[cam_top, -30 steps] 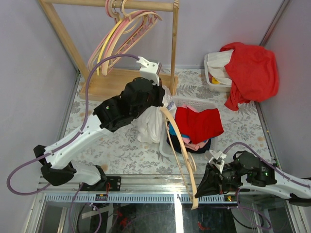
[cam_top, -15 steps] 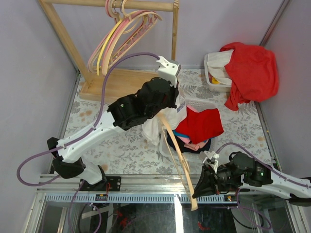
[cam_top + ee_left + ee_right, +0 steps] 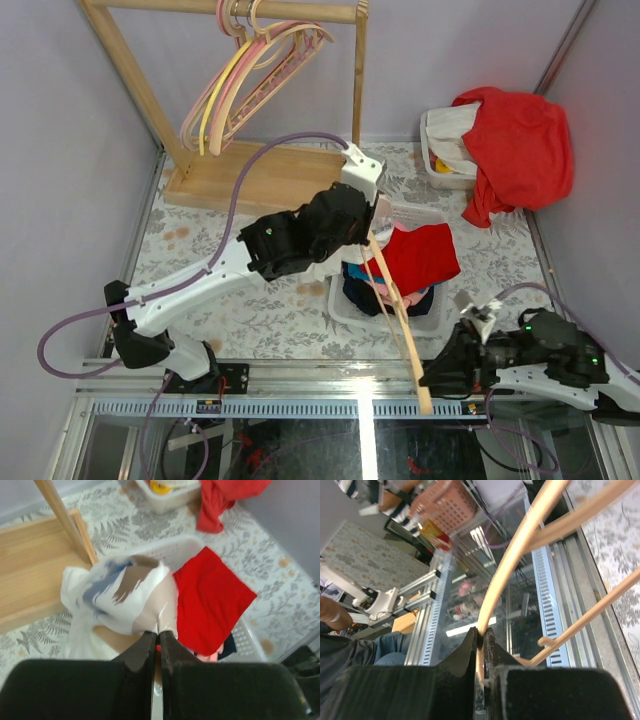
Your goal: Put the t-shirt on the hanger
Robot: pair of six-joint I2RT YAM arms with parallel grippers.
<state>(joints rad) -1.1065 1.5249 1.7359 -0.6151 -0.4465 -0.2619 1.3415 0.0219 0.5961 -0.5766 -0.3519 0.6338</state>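
Observation:
The white t-shirt point(image 3: 117, 587) with a bluish print hangs bunched from my left gripper point(image 3: 159, 632), which is shut on its fabric above the left part of the basket. In the top view the shirt is mostly hidden under the left arm point(image 3: 300, 235). The pale peach hanger point(image 3: 397, 315) slants from the left gripper's area down to the near table edge. My right gripper point(image 3: 481, 632) is shut on the hanger's thin curved bar point(image 3: 520, 545); in the top view it point(image 3: 442, 378) sits at the front right.
A white laundry basket point(image 3: 432, 312) holds red and navy clothes point(image 3: 415, 255). A wooden rack point(image 3: 250, 178) with pink and yellow hangers point(image 3: 250, 60) stands at the back left. A bin draped with a big red garment point(image 3: 515, 140) stands at the back right.
My left arm has swung right, carrying the t-shirt over the basket. My right gripper has shifted right, and the hanger still slants the same way.

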